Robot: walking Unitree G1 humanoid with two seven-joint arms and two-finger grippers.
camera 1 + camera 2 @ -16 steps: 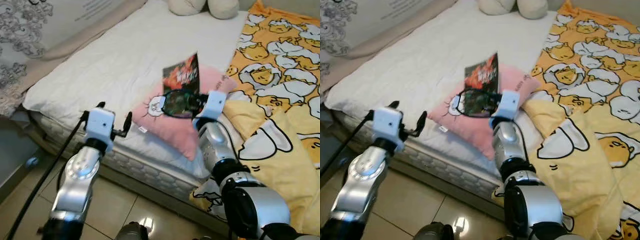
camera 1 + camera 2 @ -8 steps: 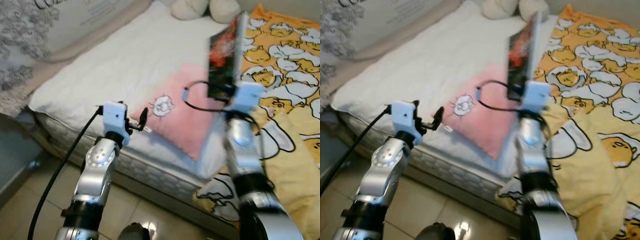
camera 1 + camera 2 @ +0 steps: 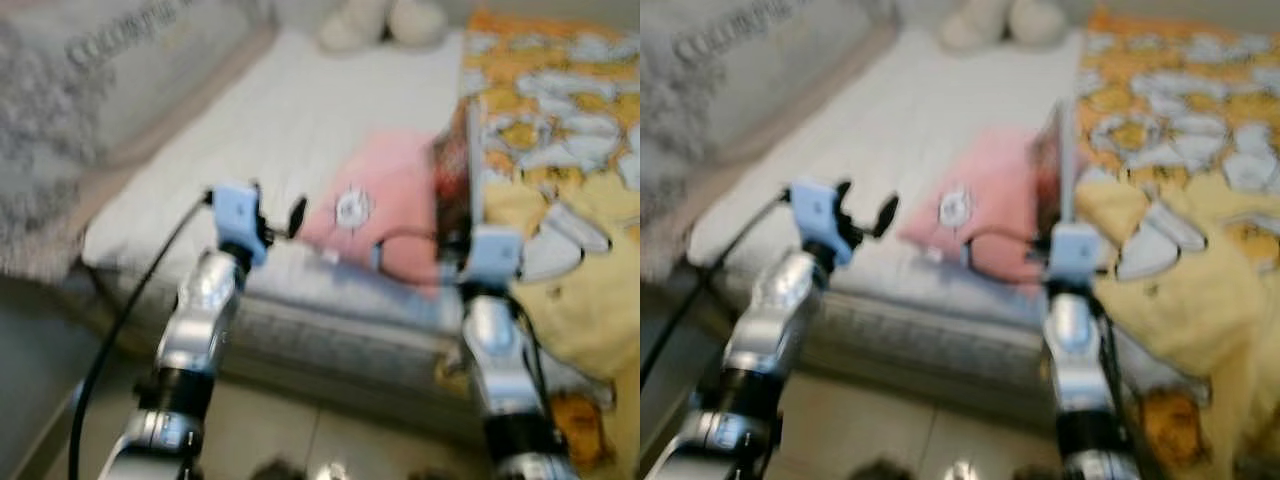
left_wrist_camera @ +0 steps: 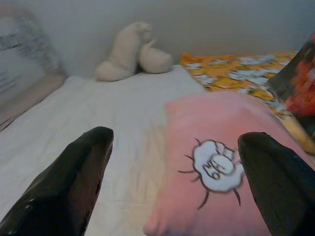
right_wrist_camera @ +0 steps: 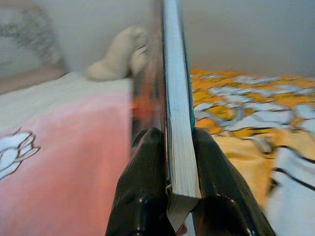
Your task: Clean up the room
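We find the book held upright on edge above the pink pillow on the bed, its lower end clamped between the right gripper fingers. The right wrist view shows its page edge and this grip, which the blurred head views do not resolve. The left gripper hovers to the left of the pillow, fingers spread and empty.

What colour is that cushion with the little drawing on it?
Pink, with a white cartoon patch outlined in black; the cushion shows best in the left wrist view.
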